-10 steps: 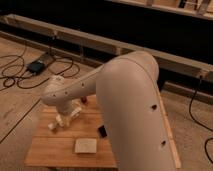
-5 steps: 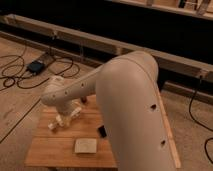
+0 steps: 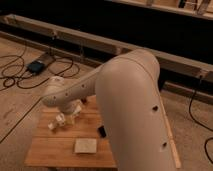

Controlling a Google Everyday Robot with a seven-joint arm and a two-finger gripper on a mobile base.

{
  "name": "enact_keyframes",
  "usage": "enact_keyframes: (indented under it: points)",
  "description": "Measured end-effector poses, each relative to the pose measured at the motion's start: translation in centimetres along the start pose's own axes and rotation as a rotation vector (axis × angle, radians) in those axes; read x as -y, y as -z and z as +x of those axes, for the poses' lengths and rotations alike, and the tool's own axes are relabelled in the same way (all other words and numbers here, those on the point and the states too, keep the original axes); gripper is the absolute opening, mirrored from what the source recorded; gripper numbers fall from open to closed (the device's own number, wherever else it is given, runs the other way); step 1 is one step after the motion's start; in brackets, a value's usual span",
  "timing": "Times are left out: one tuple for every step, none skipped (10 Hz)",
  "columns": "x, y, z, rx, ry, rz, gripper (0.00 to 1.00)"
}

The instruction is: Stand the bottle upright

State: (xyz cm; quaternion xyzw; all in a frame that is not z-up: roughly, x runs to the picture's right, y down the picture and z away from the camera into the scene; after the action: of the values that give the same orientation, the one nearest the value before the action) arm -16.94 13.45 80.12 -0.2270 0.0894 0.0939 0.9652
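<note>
My large white arm (image 3: 125,100) reaches down to the left over a small wooden table (image 3: 55,150). The gripper (image 3: 67,119) is low over the table's far left part, just under the arm's wrist. A small pale thing (image 3: 54,124) right at the gripper's left side looks like the bottle. It lies close to the tabletop, and I cannot tell whether it is upright or tilted, or whether the gripper touches it. The arm hides much of the table's right side.
A flat whitish square object (image 3: 85,146) lies near the table's front middle. A black phone (image 3: 101,131) shows partly beside the arm. Cables (image 3: 20,75) and a dark box (image 3: 36,66) lie on the floor at left. A long low ledge (image 3: 90,42) runs behind.
</note>
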Motion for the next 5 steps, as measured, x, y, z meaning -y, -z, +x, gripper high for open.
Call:
enact_keyframes:
  points:
    - [0.4,0.2,-0.6,0.001,0.065,0.026,0.71]
    - [0.5,0.5,-1.5,0.008,0.137,0.048,0.71]
    - [0.4,0.4,-2.2,0.012,0.183,0.055,0.71]
    - [-0.1,0.4,-3.1,0.015,0.244,0.056,0.71]
    - [-0.8,0.2,-4.0,0.012,0.307,0.052,0.71]
